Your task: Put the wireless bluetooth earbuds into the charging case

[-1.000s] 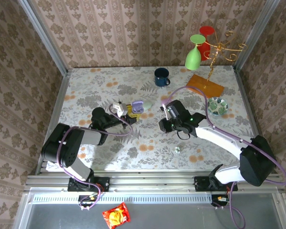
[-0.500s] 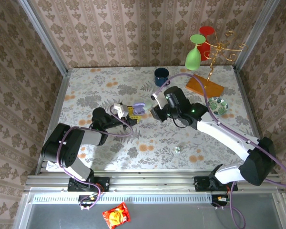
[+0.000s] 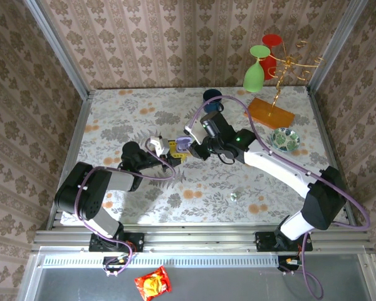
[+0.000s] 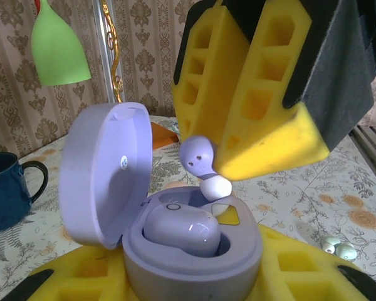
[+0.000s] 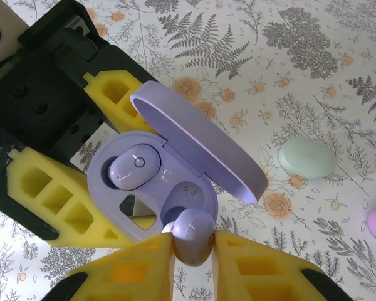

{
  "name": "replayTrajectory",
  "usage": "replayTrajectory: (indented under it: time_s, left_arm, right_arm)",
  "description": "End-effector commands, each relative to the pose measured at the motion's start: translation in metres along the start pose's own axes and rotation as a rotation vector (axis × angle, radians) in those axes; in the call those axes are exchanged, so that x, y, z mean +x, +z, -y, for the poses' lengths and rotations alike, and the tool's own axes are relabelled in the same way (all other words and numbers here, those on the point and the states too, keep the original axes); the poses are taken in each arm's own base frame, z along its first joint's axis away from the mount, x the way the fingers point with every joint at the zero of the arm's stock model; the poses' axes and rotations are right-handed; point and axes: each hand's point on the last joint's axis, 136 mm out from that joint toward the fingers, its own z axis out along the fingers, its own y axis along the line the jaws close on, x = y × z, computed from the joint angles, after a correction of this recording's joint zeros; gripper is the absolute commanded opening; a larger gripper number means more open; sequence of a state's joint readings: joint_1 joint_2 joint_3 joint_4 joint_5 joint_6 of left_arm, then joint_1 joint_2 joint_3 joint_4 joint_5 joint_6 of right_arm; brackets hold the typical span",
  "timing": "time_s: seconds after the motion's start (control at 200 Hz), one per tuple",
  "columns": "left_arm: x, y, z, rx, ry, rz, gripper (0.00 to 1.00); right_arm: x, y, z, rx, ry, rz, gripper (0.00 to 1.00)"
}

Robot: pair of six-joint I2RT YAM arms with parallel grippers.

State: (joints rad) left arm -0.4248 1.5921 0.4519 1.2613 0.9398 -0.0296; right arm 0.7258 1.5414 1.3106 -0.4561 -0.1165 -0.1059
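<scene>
Right gripper (image 5: 193,252) pinches 1 bud (image 5: 190,229) over the case (image 5: 197,195) our left gripper (image 3: 171,150) clamps; if tilted, we could jam it.

first earbud (image 5: 133,170) in case (image 5: 197,199); second earbud (image 5: 193,235) just above case

I count two lilac earbuds (image 5: 136,170), one open charging case (image 5: 175,188), one blue mug (image 4: 6,188), one patterned bowl (image 3: 285,138), two upturned glasses (image 3: 254,70), one mint pebble (image 5: 307,158) and one snack packet (image 3: 153,283).
</scene>
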Motion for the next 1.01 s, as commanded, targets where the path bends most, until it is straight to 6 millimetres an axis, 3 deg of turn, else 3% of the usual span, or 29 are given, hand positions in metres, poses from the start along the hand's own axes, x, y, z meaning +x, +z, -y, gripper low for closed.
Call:
replayTrajectory:
  time_s: [0.0,0.485,0.715,1.0]
  left_arm:
    - [-0.011,-0.001,0.007,0.027,0.025,0.027,0.34]
    - [-0.012,-0.001,0.006,0.031,0.026,0.029,0.34]
    - [-0.012,-0.002,0.004,0.025,0.023,0.028,0.34]
    - [-0.009,-0.004,0.001,0.016,0.024,0.023,0.34]
  right_arm:
    - [0.0,0.001,-0.003,0.003,-0.037,-0.027,0.23]
    - [0.011,0.009,-0.003,0.021,-0.094,-0.102,0.25]
    - [0.0,-0.002,-0.006,0.007,-0.071,-0.051,0.36]
    - [-0.018,-0.021,-0.008,-0.003,-0.025,0.06,0.41]
